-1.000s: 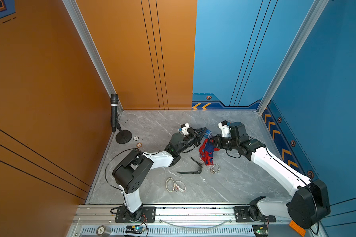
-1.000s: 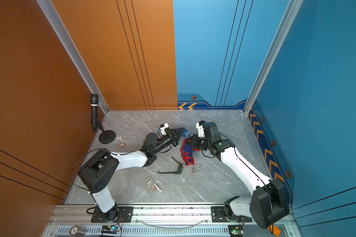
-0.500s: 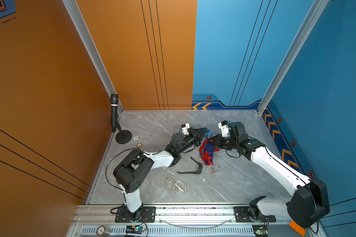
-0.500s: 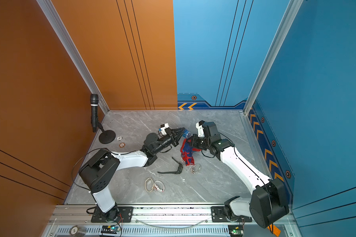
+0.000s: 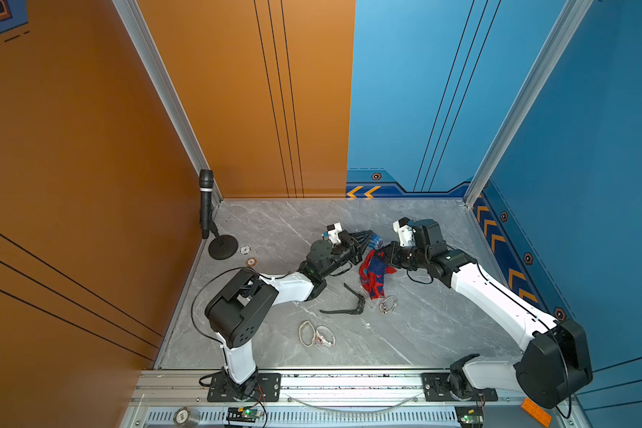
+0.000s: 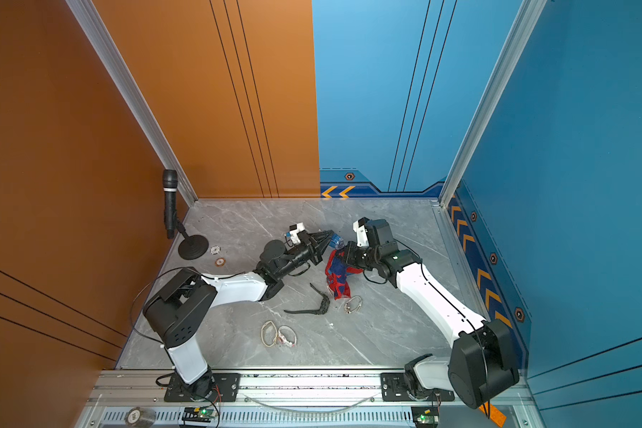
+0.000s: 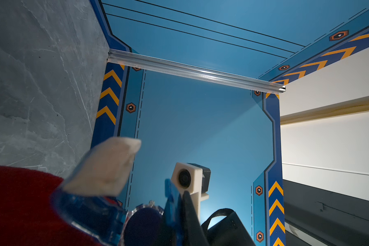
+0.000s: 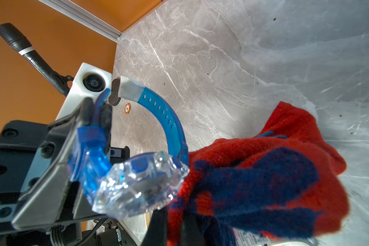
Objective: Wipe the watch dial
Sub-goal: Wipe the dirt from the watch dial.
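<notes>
In the centre of both top views the left gripper (image 5: 368,238), jaws closed, is pinching the rubbery translucent blue strap (image 8: 170,121) of the watch (image 5: 376,242), while the right gripper (image 5: 381,256), also closed, is clamping the fuzzy red-and-blue cloth (image 8: 264,181) just beside the dial (image 8: 136,185). I think the cloth should be rubbing this clear, faceted plastic lightly, with the strap held steady.

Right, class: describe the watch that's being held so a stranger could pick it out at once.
Look to the middle of the grey marble table, where the two arms meet. The watch is held in the left gripper, beside the red and blue cloth. Unlike the black strap lying on the table, it has a translucent blue band and clear case.
</notes>
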Robot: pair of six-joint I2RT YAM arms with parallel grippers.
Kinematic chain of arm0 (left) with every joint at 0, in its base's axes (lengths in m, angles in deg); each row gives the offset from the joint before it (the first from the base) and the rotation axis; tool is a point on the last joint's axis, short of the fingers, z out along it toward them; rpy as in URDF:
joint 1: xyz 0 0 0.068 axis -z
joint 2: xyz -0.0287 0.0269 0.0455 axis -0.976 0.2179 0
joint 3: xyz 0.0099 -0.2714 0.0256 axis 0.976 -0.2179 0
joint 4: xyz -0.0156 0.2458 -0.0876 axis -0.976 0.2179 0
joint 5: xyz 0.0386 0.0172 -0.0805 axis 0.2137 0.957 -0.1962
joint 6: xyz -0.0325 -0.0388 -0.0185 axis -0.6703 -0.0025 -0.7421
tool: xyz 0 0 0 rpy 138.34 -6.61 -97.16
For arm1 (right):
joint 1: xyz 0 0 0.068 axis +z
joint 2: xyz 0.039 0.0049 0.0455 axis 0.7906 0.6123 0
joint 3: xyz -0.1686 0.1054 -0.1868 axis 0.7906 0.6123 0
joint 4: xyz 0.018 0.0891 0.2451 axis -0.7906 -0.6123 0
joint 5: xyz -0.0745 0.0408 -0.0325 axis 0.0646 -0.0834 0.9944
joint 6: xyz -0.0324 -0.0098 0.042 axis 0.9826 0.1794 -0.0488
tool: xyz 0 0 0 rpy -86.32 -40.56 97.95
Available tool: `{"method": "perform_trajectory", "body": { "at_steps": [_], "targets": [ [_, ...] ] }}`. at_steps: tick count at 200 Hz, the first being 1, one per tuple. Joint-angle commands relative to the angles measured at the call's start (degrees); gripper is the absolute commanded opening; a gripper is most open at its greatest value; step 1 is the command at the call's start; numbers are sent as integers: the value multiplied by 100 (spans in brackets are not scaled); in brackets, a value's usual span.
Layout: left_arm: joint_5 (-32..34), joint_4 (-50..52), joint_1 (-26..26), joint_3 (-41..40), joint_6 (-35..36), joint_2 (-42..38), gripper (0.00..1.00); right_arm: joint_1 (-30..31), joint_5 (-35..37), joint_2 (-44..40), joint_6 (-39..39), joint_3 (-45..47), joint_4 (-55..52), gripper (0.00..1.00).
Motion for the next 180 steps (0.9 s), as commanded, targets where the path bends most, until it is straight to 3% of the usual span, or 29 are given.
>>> {"method": "perform_trajectory", "body": {
  "at_steps": [1, 73, 122, 180],
  "targets": [
    [-375, 229, 156, 13, -28, 86, 0, -109, -48, 130, -11, -23, 738, 0],
    [-401, 236, -25, -186, 6, -107, 0, -454, -129, -292, -20, 71, 490, 0],
    [-366, 228, -50, -166, 6, -53, 0, -98, -140, -762, -346, -34, 477, 0],
    [-338, 222, -155, -292, 12, -194, 0, 204, 378, -502, -196, -265, -99, 0]
  ]
}}
